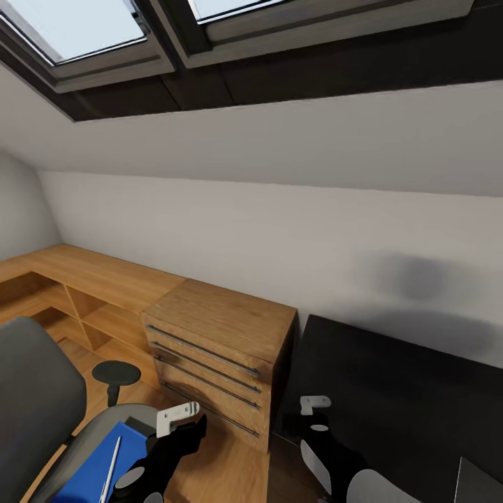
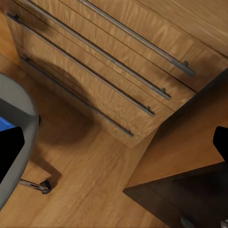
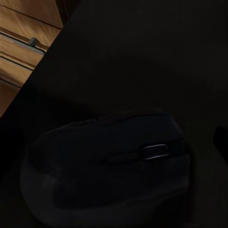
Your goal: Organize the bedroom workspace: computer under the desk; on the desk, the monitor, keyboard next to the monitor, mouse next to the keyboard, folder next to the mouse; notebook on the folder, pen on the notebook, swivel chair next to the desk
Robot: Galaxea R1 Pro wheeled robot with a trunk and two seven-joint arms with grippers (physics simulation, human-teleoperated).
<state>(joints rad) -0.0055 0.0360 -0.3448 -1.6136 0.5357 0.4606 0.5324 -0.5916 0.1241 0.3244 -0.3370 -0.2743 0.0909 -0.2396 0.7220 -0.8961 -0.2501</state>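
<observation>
Mouse [image 3: 107, 166] flat on black desk [image 3: 142, 57]

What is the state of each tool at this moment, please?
Left tool: cannot be told; it is above the swivel chair, nothing seen in it.
Right tool: cannot be told; the mouse lies close before it on the desk.

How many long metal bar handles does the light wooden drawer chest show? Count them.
4, stacked down the front of the light wooden drawer chest: top, second, third, lowest, partly behind the left gripper.
</observation>
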